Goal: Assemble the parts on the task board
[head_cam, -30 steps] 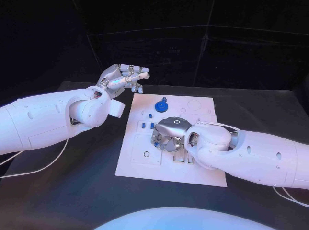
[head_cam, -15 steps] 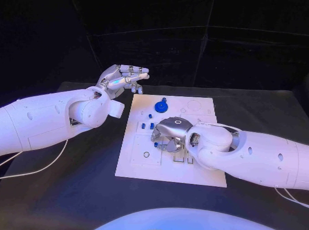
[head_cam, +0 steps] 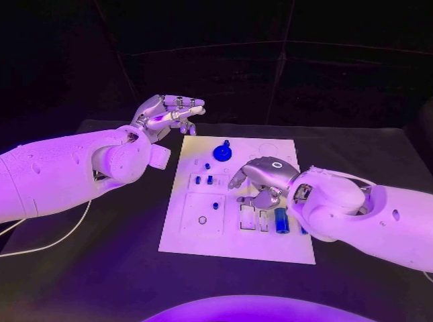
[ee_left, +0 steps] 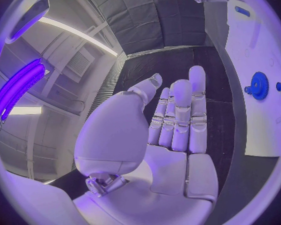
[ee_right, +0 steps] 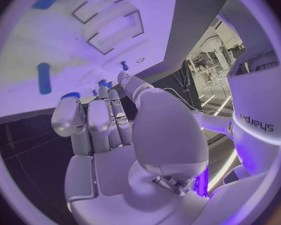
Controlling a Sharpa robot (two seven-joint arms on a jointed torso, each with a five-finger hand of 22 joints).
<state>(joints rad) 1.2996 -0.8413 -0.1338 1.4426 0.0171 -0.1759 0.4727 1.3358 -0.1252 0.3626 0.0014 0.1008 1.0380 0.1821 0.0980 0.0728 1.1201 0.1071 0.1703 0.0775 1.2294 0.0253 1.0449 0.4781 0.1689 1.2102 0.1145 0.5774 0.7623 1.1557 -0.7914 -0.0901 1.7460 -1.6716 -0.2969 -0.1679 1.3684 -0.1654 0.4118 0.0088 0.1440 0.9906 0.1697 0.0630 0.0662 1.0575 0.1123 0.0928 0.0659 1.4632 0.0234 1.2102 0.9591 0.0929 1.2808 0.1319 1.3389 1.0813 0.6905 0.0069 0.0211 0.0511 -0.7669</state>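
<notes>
The white task board (head_cam: 187, 231) lies mid-table. On it are a blue gear (head_cam: 223, 151) near the far edge, small blue pegs (head_cam: 205, 180) left of centre, and a blue cylinder (head_cam: 281, 220) lying beside two rectangular slots (head_cam: 247, 218). My right hand (head_cam: 262, 178) hovers over the board's middle, fingers apart and holding nothing. In the right wrist view its fingers (ee_right: 97, 125) are empty above the board (ee_right: 28, 45), with the slots (ee_right: 112, 22) and a blue bar (ee_right: 44, 78) ahead. My left hand (head_cam: 168, 111) is raised beyond the board's far left corner; its palm (ee_left: 172, 135) is empty, and the gear (ee_left: 259, 85) shows beside it.
Black table (head_cam: 100, 255) surrounds the board, with free room on every side. A white cable (head_cam: 42, 238) trails from my left arm across the table's left part. Dark panels close off the back.
My right hand has lifted and drawn back to the right off the slots. The blue cylinder now shows lying beside them. The left hand has barely moved.
</notes>
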